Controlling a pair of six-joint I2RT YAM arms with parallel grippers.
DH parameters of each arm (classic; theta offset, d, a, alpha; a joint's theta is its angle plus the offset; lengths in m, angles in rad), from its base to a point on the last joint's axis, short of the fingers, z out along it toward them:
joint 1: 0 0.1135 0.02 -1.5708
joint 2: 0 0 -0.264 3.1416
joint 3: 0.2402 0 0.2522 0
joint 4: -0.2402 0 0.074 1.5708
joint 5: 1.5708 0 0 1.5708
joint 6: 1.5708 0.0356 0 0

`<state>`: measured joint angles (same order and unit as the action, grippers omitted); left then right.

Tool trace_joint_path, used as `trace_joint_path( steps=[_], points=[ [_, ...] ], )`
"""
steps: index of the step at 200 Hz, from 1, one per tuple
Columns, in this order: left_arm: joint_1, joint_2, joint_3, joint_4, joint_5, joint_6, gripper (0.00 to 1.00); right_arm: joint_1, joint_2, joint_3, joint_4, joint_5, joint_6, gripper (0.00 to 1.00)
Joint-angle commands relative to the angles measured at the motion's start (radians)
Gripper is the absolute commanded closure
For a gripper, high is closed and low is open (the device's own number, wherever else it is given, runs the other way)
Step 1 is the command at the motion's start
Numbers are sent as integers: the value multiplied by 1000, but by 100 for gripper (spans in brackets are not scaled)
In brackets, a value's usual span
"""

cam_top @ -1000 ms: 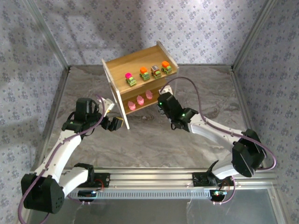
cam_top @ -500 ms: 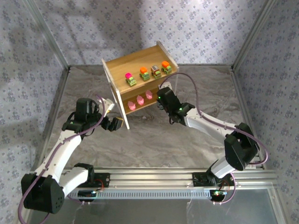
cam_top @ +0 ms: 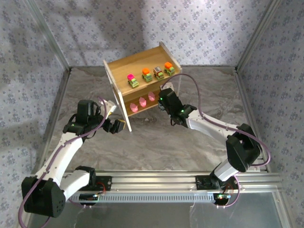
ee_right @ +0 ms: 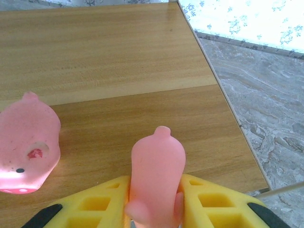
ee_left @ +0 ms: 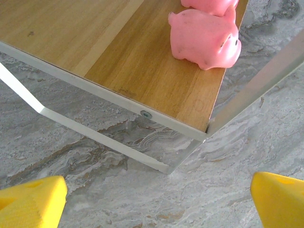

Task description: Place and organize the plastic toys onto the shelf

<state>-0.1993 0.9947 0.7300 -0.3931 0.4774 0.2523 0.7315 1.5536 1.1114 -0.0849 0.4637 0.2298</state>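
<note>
Holding a rounded pink plastic figure (ee_right: 156,164) pinched between its yellow fingers (ee_right: 97,205), the right gripper (ee_right: 154,202) sits at bottom centre of its wrist frame. It is over the lower board (ee_right: 142,71) of the light wooden two-tier shelf (cam_top: 142,64), which has a thin white metal frame. Jaws are closed on the toy's flanks. Can't tell whether its underside touches the wood yet.

Key relation: the held figure's long axis runs straight up-frame, in line w/ the gripper and into the shelf's depth. A second pink figure (ee_right: 28,142) lies at mid-left of that frame, apart from it, w/ a strip of bare board between. The board's side edge slants down the right of the frame to the lower-right corner. So the free spot looks to be directly under the toy, between neighbour & edge. Next move prob. needs only a short lowering & release, w/ no turn.

Top view: three pink figures (cam_top: 142,101) in a diagonal row on the lower tier, centre frame, w/ the right gripper at the row's right end. Four small green-yellow cars (cam_top: 147,75) line the top tier.

Left gripper (ee_left: 156,204) is open w/ nothing between its tips, which show at the bottom corners of its wrist frame. It's beside the shelf's corner, where an end pink figure (ee_left: 204,40) sits by the board's edge. R arm is the one at the slot, so this looks like the last toy to place.
</note>
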Motion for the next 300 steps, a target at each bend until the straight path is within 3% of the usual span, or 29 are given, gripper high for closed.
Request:
trace_joint_path(
  steps=[1, 101, 300],
  points=[
    [-8, -14, -14, 0, -5, 8, 1, 8, 11, 18, 36, 14, 23, 69],
    [-8, -16, -14, -2, -6, 9, 1, 12, 54, 43, 41, 37, 28, 68],
    [-5, -14, -15, 1, -9, 7, 1, 23, -13, 38, 16, 64, 3, 45]
  ],
)
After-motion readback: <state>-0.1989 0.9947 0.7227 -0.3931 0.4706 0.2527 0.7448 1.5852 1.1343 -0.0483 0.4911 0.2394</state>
